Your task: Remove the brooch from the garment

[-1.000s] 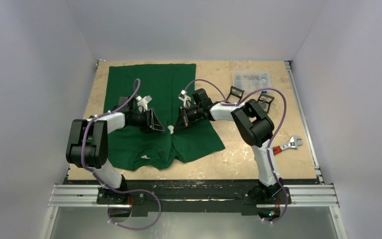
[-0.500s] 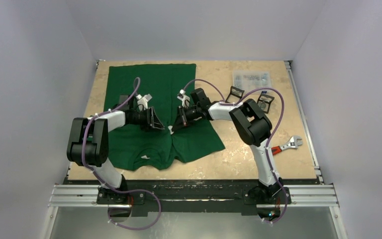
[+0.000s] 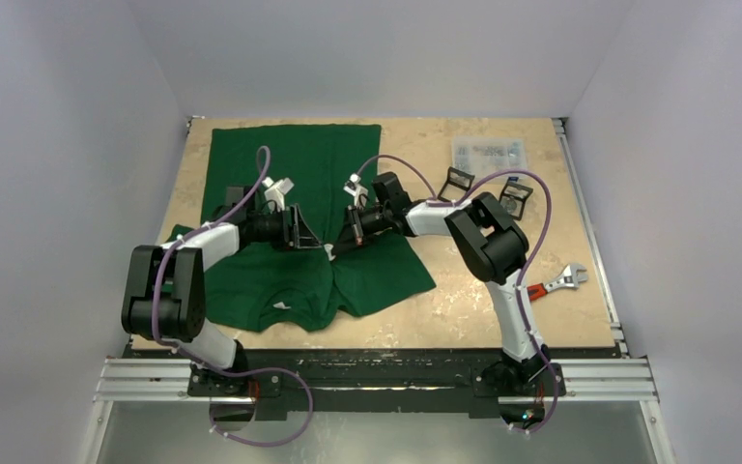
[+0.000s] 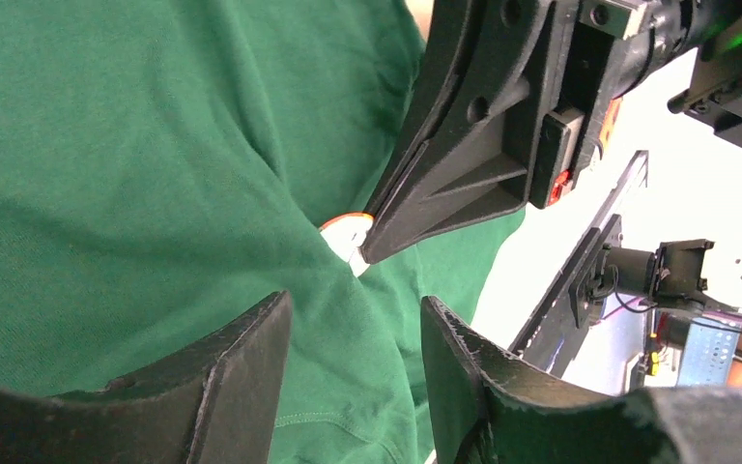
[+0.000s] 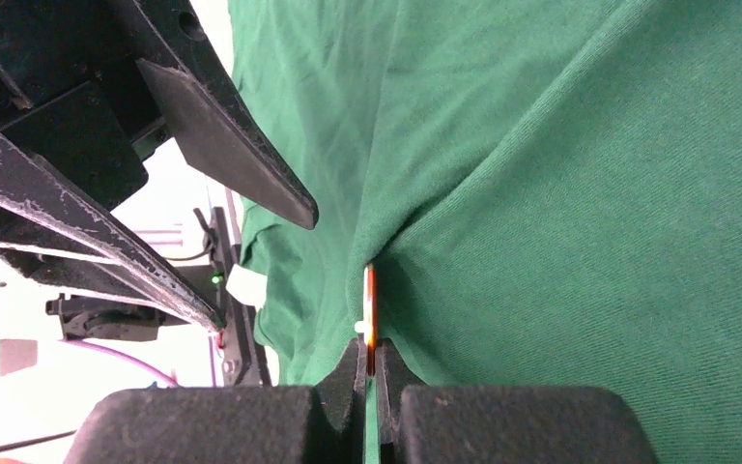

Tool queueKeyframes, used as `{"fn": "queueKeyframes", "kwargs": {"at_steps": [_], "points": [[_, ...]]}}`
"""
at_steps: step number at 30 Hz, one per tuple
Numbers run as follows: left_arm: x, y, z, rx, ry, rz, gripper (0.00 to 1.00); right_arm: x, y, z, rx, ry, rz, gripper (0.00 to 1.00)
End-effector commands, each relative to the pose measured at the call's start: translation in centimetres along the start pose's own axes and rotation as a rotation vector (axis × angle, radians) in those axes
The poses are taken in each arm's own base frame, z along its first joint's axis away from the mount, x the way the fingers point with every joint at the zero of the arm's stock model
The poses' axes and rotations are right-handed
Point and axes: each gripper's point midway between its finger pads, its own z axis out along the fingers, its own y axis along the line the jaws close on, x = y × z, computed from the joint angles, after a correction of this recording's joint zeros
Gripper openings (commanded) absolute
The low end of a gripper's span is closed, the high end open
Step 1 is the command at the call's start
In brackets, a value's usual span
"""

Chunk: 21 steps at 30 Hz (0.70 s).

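The top external camera sits high at the near edge, looking down and forward over the whole beige speckled tabletop (image 3: 473, 300) from afar. Each wrist camera peers along its own black fingers (image 4: 232, 387), close above the dark green soft fabric T-shirt (image 4: 106, 145); the two face each other (nearly nose to nose). Both share the small white, orange-edged disc brooch (image 4: 346, 235) and the cloth around it.

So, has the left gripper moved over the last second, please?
Yes, slightly: the left gripper has shifted over the garment toward the far edge of the table.
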Motion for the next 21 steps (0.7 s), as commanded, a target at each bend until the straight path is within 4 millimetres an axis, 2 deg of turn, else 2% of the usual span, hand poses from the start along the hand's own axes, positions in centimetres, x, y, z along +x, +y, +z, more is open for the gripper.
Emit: {"fn": "queueKeyframes", "kwargs": {"at_steps": [1, 7, 15, 21], "points": [[-1.0, -1.5, -0.7, 0.063, -0.065, 0.138, 0.51, -1.7, 4.9, -1.3, -0.122, -0.045, -0.099, 0.0], [-0.9, -1.7, -0.9, 0.072, -0.077, 0.156, 0.51, -1.8, 6.0, -1.7, -0.153, -0.052, -0.134, 0.0], [-0.3, -2.7, -0.2, 0.098, -0.053, 0.208, 0.5, -2.0, 6.2, -1.8, -0.16, -0.058, -0.135, 0.0], [-0.2, -2.2, 0.2, 0.063, -0.04, 0.199, 0.49, -1.9, 6.6, -2.0, -0.174, -0.059, -0.132, 0.0]]}}
